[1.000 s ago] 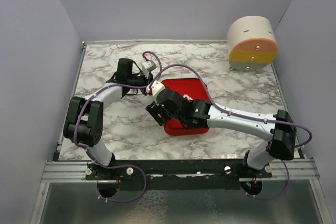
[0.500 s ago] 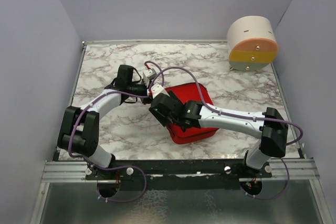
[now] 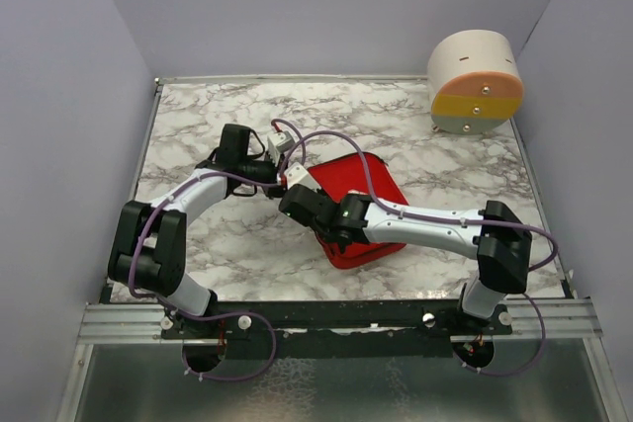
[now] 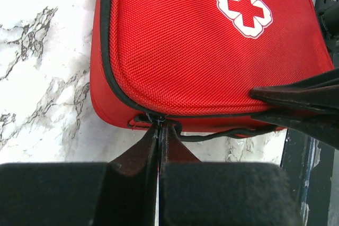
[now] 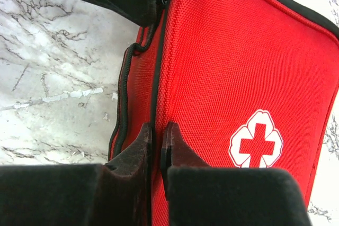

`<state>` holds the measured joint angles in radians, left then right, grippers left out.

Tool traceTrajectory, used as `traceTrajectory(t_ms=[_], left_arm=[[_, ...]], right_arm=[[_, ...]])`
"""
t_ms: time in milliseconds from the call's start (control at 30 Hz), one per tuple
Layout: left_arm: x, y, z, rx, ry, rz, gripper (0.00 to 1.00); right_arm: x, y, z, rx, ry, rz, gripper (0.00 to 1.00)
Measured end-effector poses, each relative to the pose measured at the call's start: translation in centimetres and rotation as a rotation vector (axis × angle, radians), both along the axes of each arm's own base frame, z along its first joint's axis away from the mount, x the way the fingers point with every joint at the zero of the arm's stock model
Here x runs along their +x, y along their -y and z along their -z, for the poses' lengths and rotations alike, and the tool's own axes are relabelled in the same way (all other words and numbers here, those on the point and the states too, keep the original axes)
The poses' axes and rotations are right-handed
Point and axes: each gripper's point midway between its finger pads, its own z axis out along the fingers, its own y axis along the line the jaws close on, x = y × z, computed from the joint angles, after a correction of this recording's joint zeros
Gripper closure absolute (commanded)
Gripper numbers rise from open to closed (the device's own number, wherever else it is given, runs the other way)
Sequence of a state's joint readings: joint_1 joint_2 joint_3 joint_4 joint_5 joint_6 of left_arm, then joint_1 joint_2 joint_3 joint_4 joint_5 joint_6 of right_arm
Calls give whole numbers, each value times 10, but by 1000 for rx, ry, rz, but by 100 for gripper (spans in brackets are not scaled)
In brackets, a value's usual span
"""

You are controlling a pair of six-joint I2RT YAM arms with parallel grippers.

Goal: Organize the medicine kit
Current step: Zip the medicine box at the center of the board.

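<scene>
Left gripper (image 4: 159,129): fingers pressed together, tips at the zip pull (image 4: 150,119) on the kit's (image 4: 201,51) far left corner. They seem to be nipping the pull. A black cord (image 4: 222,135) trails from it along the kit's side.

Right gripper (image 5: 158,128): fingers drawn in to a slit and clamped on the kit's edge, right at the black zip line. The left wrist view shows the same fingers meeting on that edge.

Kit: mid-table (image 3: 198,126) between the two arms, lid up, white cross (image 5: 257,145) showing. In the top view it sits skewed to the table edges, corners pointing far and near like a diamond. It is close to square, so no long axis can be called. It may be tipped up a little, but I cannot tell.

Progress: early. The zip looks shut all round as far as it is seen, and no contents show. My reading is one gripper on the pull and the other steadying the case, so opening is the step in hand. Unzipping, lifting the lid and all the sorting are left.
</scene>
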<state>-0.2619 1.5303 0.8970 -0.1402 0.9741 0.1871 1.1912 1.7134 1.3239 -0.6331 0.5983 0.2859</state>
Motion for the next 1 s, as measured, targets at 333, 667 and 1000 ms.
traceTrajectory(t_ms=[333,667,1000], left_arm=[[9,-9,9,65,19,-58,100],[90,-12,5,78,-26,-130,100],[119,6,13,-1,-169,-71,100]], right_arm=[[-3,-4,5,0,-40,-46,99],[22,-13,0,71,-8,-36,99],[41,-13,9,24,25,-62,99]])
